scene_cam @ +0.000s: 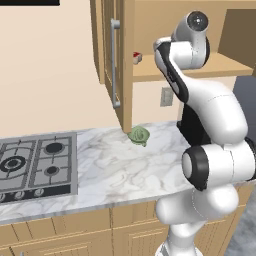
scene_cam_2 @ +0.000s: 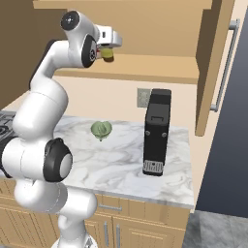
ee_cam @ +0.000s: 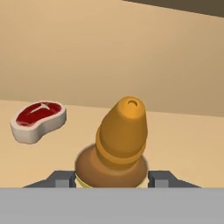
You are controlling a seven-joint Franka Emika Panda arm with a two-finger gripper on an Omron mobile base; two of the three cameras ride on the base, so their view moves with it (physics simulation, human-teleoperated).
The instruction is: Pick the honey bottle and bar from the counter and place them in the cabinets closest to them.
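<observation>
My gripper (scene_cam_2: 107,50) is up inside the open wall cabinet, shut on the honey bottle (scene_cam_2: 108,56), an amber bottle. In the hand view the honey bottle (ee_cam: 120,140) stands between the two fingertips (ee_cam: 61,178) of the gripper (ee_cam: 111,180), its cap pointing away from the hand. I cannot tell whether the bottle touches the cabinet shelf (scene_cam_2: 160,68) below it. The bar (ee_cam: 38,120), a flat red-and-white piece, lies on that shelf to the bottle's left, apart from it. The left base view shows the bar (scene_cam: 137,57) at the shelf's (scene_cam: 220,65) left end. The marble counter (scene_cam: 125,165) lies below.
A green round lump (scene_cam: 139,135) (scene_cam_2: 101,129) sits on the counter under the cabinet. A black coffee machine (scene_cam_2: 157,135) stands to its right. The gas hob (scene_cam: 35,162) is at the left. Open cabinet doors (scene_cam: 114,60) (scene_cam_2: 218,63) hang on both sides of the shelf.
</observation>
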